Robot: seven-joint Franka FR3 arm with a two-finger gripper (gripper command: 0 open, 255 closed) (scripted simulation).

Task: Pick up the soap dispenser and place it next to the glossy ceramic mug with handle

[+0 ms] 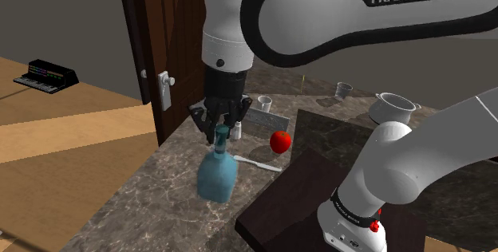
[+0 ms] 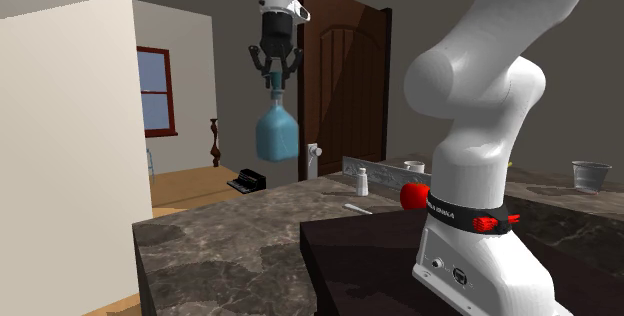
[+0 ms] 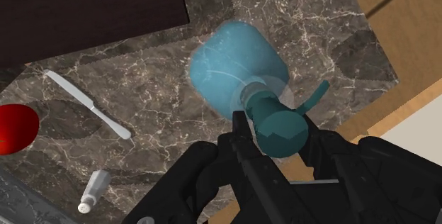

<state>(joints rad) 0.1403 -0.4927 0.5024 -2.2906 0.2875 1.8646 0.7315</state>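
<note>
**Shoulder view:** Franka arm's black gripper (image 1: 221, 131) is clamped on the teal pump top of a blue, see-through soap dispenser (image 1: 217, 175). The bottle hangs clear above the dark marble counter (image 1: 152, 194), w/ a brown door (image 1: 171, 35) behind. A red apple (image 1: 280, 140) and a white knife (image 1: 257, 163) lie on the counter to the view's right of the bottle, near the dark stand (image 1: 295, 202).

**Second ext. view:** Dispenser (image 2: 276, 132) hangs upright, well above the counter (image 2: 230, 234), its neck pinched betw. the fingers of the gripper (image 2: 275, 76) directly over it. A white shaker (image 2: 362, 181) stands on the marble, lower and to the view's right.

**Wrist view:** Fingers (image 3: 244, 137) press both sides of the pump head, w/ the bottle body (image 3: 234, 66) beyond them over the marble. Knife (image 3: 88, 103), shaker (image 3: 93, 191) and apple (image 3: 15, 127) lie off to one side, apart from the bottle.
</note>
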